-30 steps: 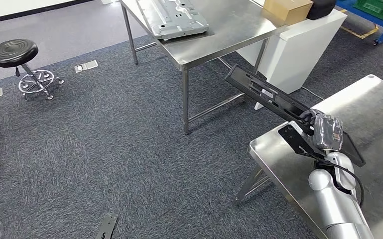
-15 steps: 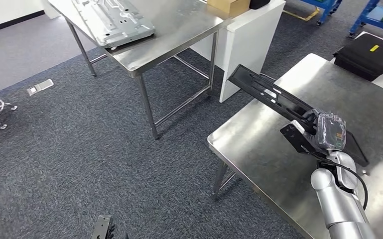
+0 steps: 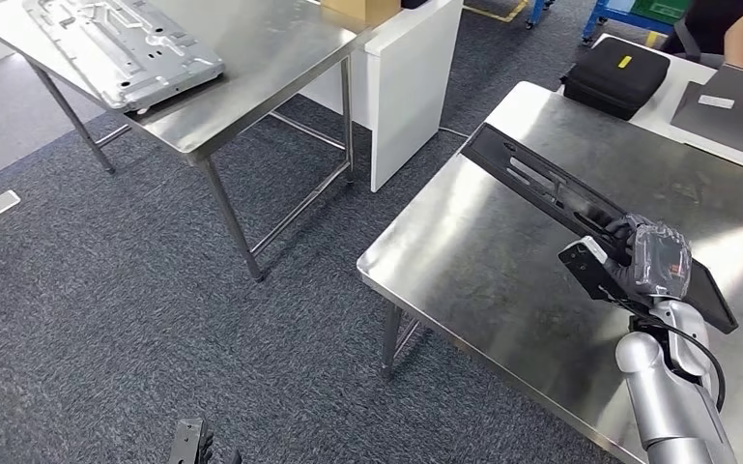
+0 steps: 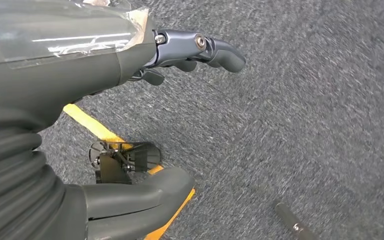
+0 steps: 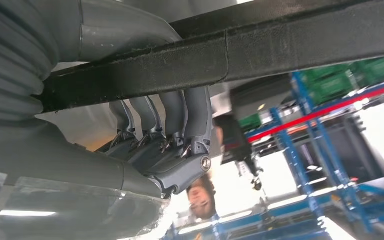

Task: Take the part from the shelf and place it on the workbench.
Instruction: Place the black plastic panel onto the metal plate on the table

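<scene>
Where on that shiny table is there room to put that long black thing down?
The workbench is bare steel from its near corner to the long black part that the right hand holds. More bare steel lies beyond the part, toward the black case. It is bare at the far edge too: the case and a grey laptop are on the white desk beyond.

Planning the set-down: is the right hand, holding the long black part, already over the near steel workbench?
Probably yes: the right hand grips the long black part above the near steel workbench, with bare tabletop below.

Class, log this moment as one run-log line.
right hand: grips black part | part: over workbench, not set down | left hand: holds nothing
</scene>
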{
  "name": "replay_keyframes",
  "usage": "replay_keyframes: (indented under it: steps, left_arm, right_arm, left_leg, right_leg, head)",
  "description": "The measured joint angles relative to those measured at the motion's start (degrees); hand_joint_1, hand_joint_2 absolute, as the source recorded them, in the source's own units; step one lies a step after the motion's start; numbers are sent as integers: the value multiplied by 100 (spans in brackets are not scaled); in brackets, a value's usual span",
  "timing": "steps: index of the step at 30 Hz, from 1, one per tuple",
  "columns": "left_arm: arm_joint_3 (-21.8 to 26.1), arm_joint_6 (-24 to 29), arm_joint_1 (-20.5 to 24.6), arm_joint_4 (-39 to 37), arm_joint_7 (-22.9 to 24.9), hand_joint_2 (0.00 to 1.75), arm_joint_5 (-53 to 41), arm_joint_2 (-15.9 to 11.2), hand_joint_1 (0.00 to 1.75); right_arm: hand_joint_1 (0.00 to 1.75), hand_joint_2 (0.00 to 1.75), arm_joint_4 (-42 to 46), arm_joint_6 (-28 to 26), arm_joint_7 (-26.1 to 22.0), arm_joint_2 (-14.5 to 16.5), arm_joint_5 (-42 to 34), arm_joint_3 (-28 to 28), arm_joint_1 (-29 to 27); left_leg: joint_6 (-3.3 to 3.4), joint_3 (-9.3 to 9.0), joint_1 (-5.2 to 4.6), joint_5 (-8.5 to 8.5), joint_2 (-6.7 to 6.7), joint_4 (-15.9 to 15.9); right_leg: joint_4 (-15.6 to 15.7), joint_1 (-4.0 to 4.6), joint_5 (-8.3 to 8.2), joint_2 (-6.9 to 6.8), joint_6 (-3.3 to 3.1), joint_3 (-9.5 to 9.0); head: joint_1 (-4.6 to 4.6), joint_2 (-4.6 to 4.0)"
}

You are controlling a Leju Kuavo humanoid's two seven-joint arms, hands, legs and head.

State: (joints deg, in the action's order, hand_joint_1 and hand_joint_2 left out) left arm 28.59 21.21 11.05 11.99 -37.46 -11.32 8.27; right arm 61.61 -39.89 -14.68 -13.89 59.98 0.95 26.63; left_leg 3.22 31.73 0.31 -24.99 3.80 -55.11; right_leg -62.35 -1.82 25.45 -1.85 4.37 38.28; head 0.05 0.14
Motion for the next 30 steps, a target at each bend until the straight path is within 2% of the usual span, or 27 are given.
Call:
replay_keyframes:
  steps: [1,2,3,5,6,7,8,9,11,12,13,14,15,16,17,18,19,20,21,23,24,25,26,27,28,29,30]
  left_arm:
    - [4,-31,-3,1,-14,175,2,1,0]
    - [10,-50,-5,2,-25,175,3,-1,0]
    - [20,-60,-6,3,-33,175,3,-3,0]
    - [35,-74,-7,4,-42,175,3,0,0]
    - [40,-76,-5,5,-44,175,3,2,0]
    - [44,-77,-4,5,-45,175,4,3,0]
    - [51,-77,-6,6,-46,175,4,3,0]
    - [61,-77,-13,6,-48,175,4,3,0]
    - [76,-67,-30,5,-51,175,3,4,0]
    - [80,-53,-35,5,-52,175,0,5,0]
    - [80,-40,-36,5,-52,175,-3,6,0]
    - [80,-28,-36,5,-54,175,-5,8,0]
    - [81,-18,-35,5,-56,175,-8,6,0]
    - [83,-10,-34,7,-58,175,-9,-8,0]
    - [84,3,-31,8,-66,175,-11,-19,0]
    - [86,16,-29,9,-73,175,-12,-29,0]
    - [87,28,-25,10,-82,175,-13,-37,0]
    - [87,35,-18,10,-95,175,-13,-32,0]
    - [87,36,-8,10,-105,175,-12,-29,0]
    - [89,36,2,10,-127,175,-8,-17,0]
    - [92,37,-3,10,-137,175,-6,-11,0]
    - [97,46,-14,10,-151,175,-2,-7,0]
    - [105,60,-26,10,-168,175,1,-4,0]
    - [116,71,-35,10,-188,175,2,-2,0]
    - [126,80,-41,10,-208,175,3,1,0]
    - [135,86,-42,10,-224,175,3,3,0]
    - [139,96,-40,10,-237,175,-1,3,0]
  right_arm:
    - [166,175,-1,0,1,2,26,-17,8]
    - [166,175,-1,-1,4,5,39,-31,15]
    - [166,175,-2,-2,7,9,46,-42,19]
    - [166,175,-2,-4,10,14,57,-62,20]
    - [166,175,-1,-4,10,13,61,-76,19]
    - [166,175,0,-4,10,12,63,-87,23]
    - [166,175,2,-4,10,14,64,-95,30]
    - [166,175,3,-4,10,21,69,-99,33]
    - [166,175,3,-4,10,43,92,-101,16]
    - [166,175,3,-4,9,51,104,-106,-5]
    - [166,175,3,-4,6,56,110,-116,-26]
    - [166,175,3,-4,1,59,111,-131,-43]
    - [166,175,3,-4,-9,60,106,-150,-54]
    - [166,175,3,-4,-21,63,97,-167,-60]
    - [166,175,2,-4,-38,66,87,-184,-65]
    - [166,175,1,-4,-57,68,78,-203,-73]
    - [166,175,-1,-4,-81,72,70,-220,-85]
    - [166,175,-3,-5,-110,72,67,-238,-96]
    - [166,175,-5,-7,-140,69,66,-255,-106]
    - [166,175,-16,-9,-197,57,62,-280,-82]
    - [166,175,-26,-9,-220,56,57,-288,-63]
    - [166,175,-38,-9,-241,60,50,-293,-44]
    - [166,175,-54,-9,-262,72,45,-293,-39]
    - [166,175,-73,-9,-281,81,44,-294,-43]
    - [166,175,-96,-9,-301,89,57,-296,-47]
    - [166,175,-115,-9,-316,96,92,-302,-48]
    - [166,175,-131,-9,-326,104,154,-316,-45]
  left_leg:
    - [-50,-6,-3,-42,64,-34]
    - [-97,-14,-16,-83,120,-66]
    - [-135,-27,-34,-122,180,-89]
    - [-189,-48,-24,-179,273,-113]
    - [-217,-37,0,-231,220,-161]
    - [-246,19,25,-331,98,-294]
    - [-273,139,47,-490,-67,-557]
    - [-287,319,55,-686,-227,-934]
    - [-281,755,56,-995,-352,-1742]
    - [-258,896,51,-994,-366,-1930]
    - [-220,932,43,-874,-383,-1892]
    - [-161,845,31,-648,-425,-1615]
    - [-78,677,10,-382,-531,-1193]
    - [20,495,-8,-188,-673,-791]
    - [102,354,-31,-66,-777,-484]
    - [162,274,-52,-25,-841,-320]
    - [194,245,-69,-39,-822,-271]
    - [206,210,-82,-25,-742,-225]
    - [202,158,-75,12,-662,-150]
    - [199,45,-51,99,-502,23]
    - [187,21,-41,128,-421,76]
    - [187,15,-41,130,-362,91]
    - [177,21,-37,124,-296,89]
    - [160,27,-28,115,-244,83]
    - [133,33,-12,101,-200,69]
    - [99,37,11,83,-155,42]
    - [50,44,33,54,-125,-5]
  right_leg:
    - [381,3,-126,-124,28,-217]
    - [607,17,-197,-205,6,-347]
    - [687,35,-220,-232,-44,-392]
    - [649,31,-217,-71,-168,-373]
    - [642,15,-216,3,-211,-369]
    - [640,0,-219,71,-260,-373]
    - [641,-10,-224,138,-302,-379]
    - [640,-1,-225,204,-330,-380]
    - [639,37,-225,355,-365,-382]
    - [638,59,-225,438,-372,-385]
    - [639,84,-224,521,-375,-391]
    - [640,106,-225,605,-376,-401]
    - [642,123,-225,688,-377,-412]
    - [642,143,-226,762,-373,-416]
    - [642,142,-228,833,-370,-415]
    - [644,134,-233,899,-359,-407]
    - [655,125,-245,965,-340,-395]
    - [679,123,-262,1034,-314,-385]
    - [673,135,-266,997,-295,-368]
    - [407,170,-133,676,-291,-209]
    - [83,165,12,461,-302,-43]
    - [-321,148,180,332,-296,169]
    - [-706,116,313,282,-269,366]
    - [-946,79,380,259,-221,489]
    - [-956,33,356,240,-146,487]
    - [-712,-12,249,212,-55,343]
    - [-273,-62,98,163,41,87]
  head:
    - [16,0]
    - [20,0]
    - [21,-1]
    - [-8,1]
    - [-16,1]
    - [-23,1]
    - [-37,1]
    - [-50,0]
    - [-71,-1]
    - [-74,0]
    - [-75,0]
    - [-77,1]
    - [-79,1]
    - [-70,1]
    - [-60,1]
    - [-59,1]
    - [-63,1]
    - [-75,1]
    - [-87,1]
    - [-73,1]
    - [-57,1]
    - [-43,1]
    - [-33,1]
    - [-29,1]
    - [-30,1]
    - [-29,1]
    - [-26,1]
